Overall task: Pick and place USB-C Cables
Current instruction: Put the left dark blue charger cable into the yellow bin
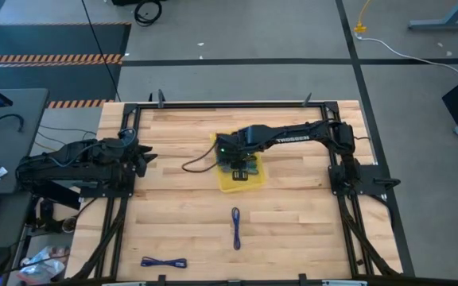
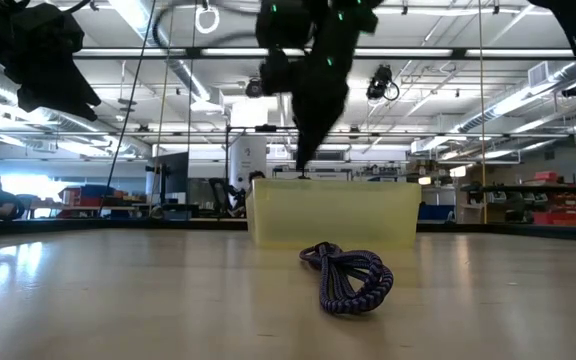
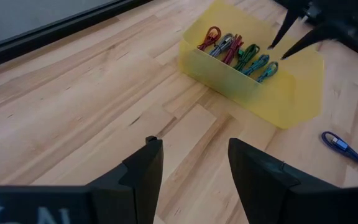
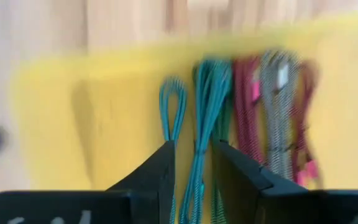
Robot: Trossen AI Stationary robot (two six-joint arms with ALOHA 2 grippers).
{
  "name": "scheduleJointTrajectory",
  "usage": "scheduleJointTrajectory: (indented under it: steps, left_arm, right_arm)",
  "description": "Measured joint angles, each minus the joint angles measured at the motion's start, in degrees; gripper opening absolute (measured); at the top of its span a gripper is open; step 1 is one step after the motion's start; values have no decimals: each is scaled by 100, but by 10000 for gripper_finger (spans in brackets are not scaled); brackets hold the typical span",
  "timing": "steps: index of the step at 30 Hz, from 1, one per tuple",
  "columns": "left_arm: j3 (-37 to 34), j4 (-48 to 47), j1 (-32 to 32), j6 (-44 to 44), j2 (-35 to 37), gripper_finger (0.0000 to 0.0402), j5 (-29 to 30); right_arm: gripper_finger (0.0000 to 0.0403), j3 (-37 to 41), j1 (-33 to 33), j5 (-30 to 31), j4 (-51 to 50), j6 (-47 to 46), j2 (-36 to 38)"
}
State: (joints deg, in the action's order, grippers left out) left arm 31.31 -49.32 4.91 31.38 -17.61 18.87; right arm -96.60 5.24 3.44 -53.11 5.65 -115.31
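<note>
Task mostly done: several USB-C Cables (image 3: 238, 51) lie in the yellow tray (image 3: 291, 106). Two blue cables (image 1: 235, 226) remain on the surface (image 1: 293, 222). Right end effector (image 4: 194, 168) over tray, fingers part-spread above the teal cables, empty. Left end effector (image 3: 191, 168) spread, empty, waiting at the left edge.

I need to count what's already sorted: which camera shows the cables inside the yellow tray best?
The left wrist view: the cables in the tray lie side by side, colours distinct, inside the yellow tray. The right wrist view shows them close but blurred, partly behind its fingers. The high view hides them under the right gripper; the low view shows only the tray's wall.
</note>
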Motion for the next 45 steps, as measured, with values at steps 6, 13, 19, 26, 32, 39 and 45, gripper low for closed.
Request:
scheduleJointTrajectory:
  steps: [6,13,19,26,32,39,45]
  left_arm:
    - [0,6,0,2,0,188,0]
    - [-2,658,0,76,0,187,-992]
    - [-2,1648,-176,75,-40,171,-2091]
    - [-4,4527,-910,-1,-347,135,-3062]
    - [152,6624,-1572,-869,-565,117,-3514]
    - [1226,4304,-2136,-1524,-1277,88,-2253]
    - [2468,2130,-2642,-1099,-2568,54,-1686]
  right_arm:
    - [115,-1573,-210,-184,-651,-342,13]
    - [115,-3318,-484,-1068,-935,-772,13]
    - [115,-3624,-635,-1727,-429,-1091,388]
    - [115,-3613,-715,-1853,-161,-1365,935]
    - [115,-3613,-745,-1869,259,-1406,1293]
    - [115,-3611,-752,-1867,454,-1357,1602]
    - [115,-3607,-751,-1860,425,-1345,1859]
